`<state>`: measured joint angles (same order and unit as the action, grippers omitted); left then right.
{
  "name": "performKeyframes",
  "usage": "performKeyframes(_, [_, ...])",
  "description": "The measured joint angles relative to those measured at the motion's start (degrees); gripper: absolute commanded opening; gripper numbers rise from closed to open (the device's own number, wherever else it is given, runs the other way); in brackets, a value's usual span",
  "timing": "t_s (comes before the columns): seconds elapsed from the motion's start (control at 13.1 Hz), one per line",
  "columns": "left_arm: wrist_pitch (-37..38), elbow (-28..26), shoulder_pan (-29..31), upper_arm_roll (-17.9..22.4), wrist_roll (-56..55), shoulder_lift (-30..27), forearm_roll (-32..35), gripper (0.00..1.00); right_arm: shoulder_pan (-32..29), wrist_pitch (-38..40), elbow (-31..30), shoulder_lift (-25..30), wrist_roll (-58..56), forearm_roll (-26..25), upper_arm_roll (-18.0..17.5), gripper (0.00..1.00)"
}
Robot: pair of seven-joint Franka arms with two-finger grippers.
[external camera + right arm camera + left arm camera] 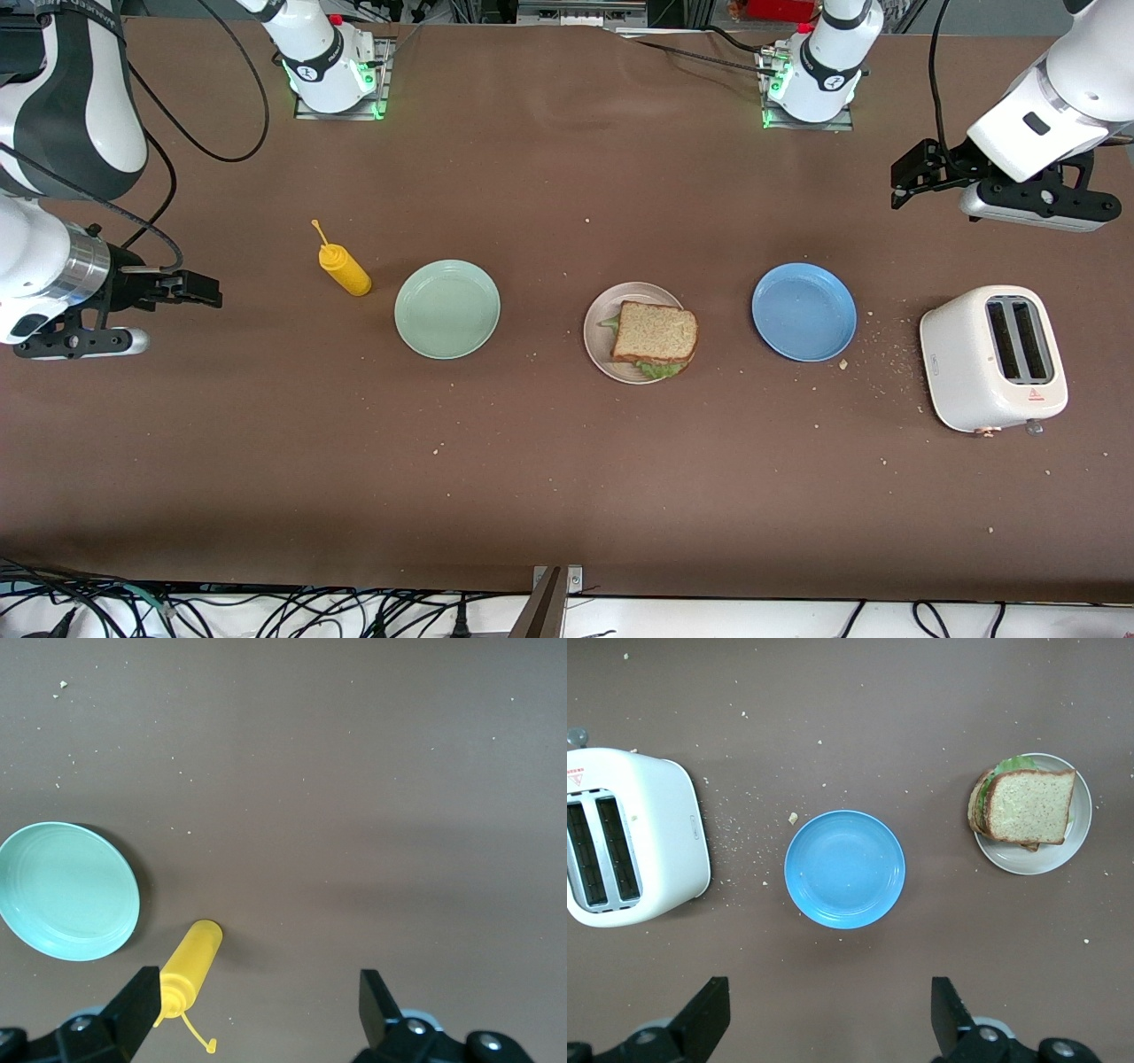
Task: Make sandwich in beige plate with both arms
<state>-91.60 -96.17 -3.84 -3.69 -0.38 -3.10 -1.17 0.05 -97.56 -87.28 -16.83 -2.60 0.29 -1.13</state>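
The sandwich [656,332] [1029,804] lies on the beige plate [599,341] [1052,861] at the middle of the table: a brown bread slice on top, green lettuce showing at its edges, a lower slice beneath. My left gripper [905,182] [830,1010] hangs open and empty in the air at the left arm's end, over bare table beside the blue plate. My right gripper [208,292] [259,1005] hangs open and empty at the right arm's end, over the table by the yellow bottle. Neither touches anything.
A mint-green plate [446,308] [66,890] and a yellow squeeze bottle [345,268] [190,967] lie toward the right arm's end. A blue plate [803,311] [844,868] and a white toaster [992,359] [629,837] stand toward the left arm's end. Crumbs dot the brown table.
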Motion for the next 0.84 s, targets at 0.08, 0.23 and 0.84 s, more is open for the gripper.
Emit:
performKeyframes(0.08, [-0.15, 0.0, 0.81, -0.17, -0.37, 0.08, 0.0, 1.0, 0.0, 0.0, 0.0, -0.03, 0.0, 0.0, 0.0, 0.99])
performKeyframes(0.23, [-0.33, 0.0, 3.81, -2.25, -0.38, 0.17, -0.01, 1.0, 0.0, 0.0, -0.01, -0.11, 0.0, 0.0, 0.0, 0.99])
performKeyframes(0.84, [-0.34, -0.03, 4.3, -4.56, -0.64, 0.65, -0.01, 1.0, 0.0, 0.0, -0.05, -0.17, 0.0, 0.0, 0.0, 0.99])
